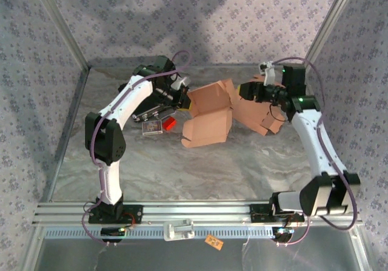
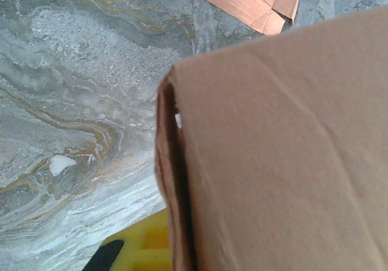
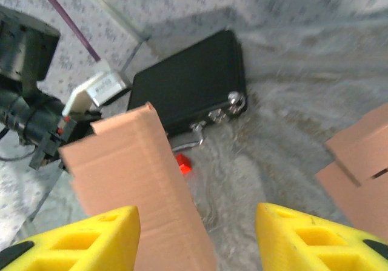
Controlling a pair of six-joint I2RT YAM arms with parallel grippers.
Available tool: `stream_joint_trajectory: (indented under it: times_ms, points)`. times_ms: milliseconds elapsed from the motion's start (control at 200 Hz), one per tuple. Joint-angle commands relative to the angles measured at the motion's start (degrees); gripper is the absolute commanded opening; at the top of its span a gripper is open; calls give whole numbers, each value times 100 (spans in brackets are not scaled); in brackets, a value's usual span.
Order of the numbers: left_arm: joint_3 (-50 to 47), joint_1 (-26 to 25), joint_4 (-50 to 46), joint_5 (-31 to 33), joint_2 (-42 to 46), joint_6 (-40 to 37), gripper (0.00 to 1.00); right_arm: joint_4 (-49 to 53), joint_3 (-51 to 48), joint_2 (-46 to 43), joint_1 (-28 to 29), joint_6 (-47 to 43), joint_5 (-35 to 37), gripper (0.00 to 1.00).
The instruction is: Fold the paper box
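The brown paper box [image 1: 209,116] stands half-formed in the middle of the table, with flat flaps [image 1: 262,118] spread to its right. My left gripper [image 1: 182,101] is shut on the box's left wall. In the left wrist view that doubled wall [image 2: 273,162] runs down beside one yellow finger [image 2: 136,250]. My right gripper [image 1: 245,91] hovers at the box's far right side. In the right wrist view this gripper [image 3: 197,217] is open, its yellow fingers [image 3: 79,240] far apart. An upright cardboard panel [image 3: 133,174] stands just ahead of the left finger, with nothing gripped.
A black case [image 3: 188,83] with metal latches lies left of the box, near the left arm [image 3: 24,71]. A small red block [image 1: 169,123] and a card [image 1: 151,127] lie left of the box. Patterned walls close in the table on three sides.
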State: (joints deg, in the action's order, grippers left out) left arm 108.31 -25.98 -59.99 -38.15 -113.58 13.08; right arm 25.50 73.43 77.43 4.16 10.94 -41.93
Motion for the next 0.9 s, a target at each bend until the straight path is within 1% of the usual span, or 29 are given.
stream_joint_trajectory:
  times_ms: [0,240,325,410,570,640,720,894]
  points:
    - [-3,-4,-13,-203,126,-19,0,82,267,267,134,-21,-678,54]
    - [6,-8,-22,-193,114,-1,0,206,527,496,428,-176,-503,52]
    - [23,-4,-13,-188,109,10,0,336,571,545,570,-278,-302,50]
    - [32,-12,-22,-184,112,19,0,509,646,604,708,-422,44,49]
    - [-16,-14,-31,-165,130,2,0,869,880,681,1026,-784,911,45]
    - [-29,-21,-40,-158,137,1,0,867,918,683,1149,-855,1193,44]
    - [-12,-30,-44,-152,139,1,0,1101,994,711,1361,-938,1657,43]
    - [90,-72,-114,-84,118,10,0,1357,1297,932,1931,-995,3243,42]
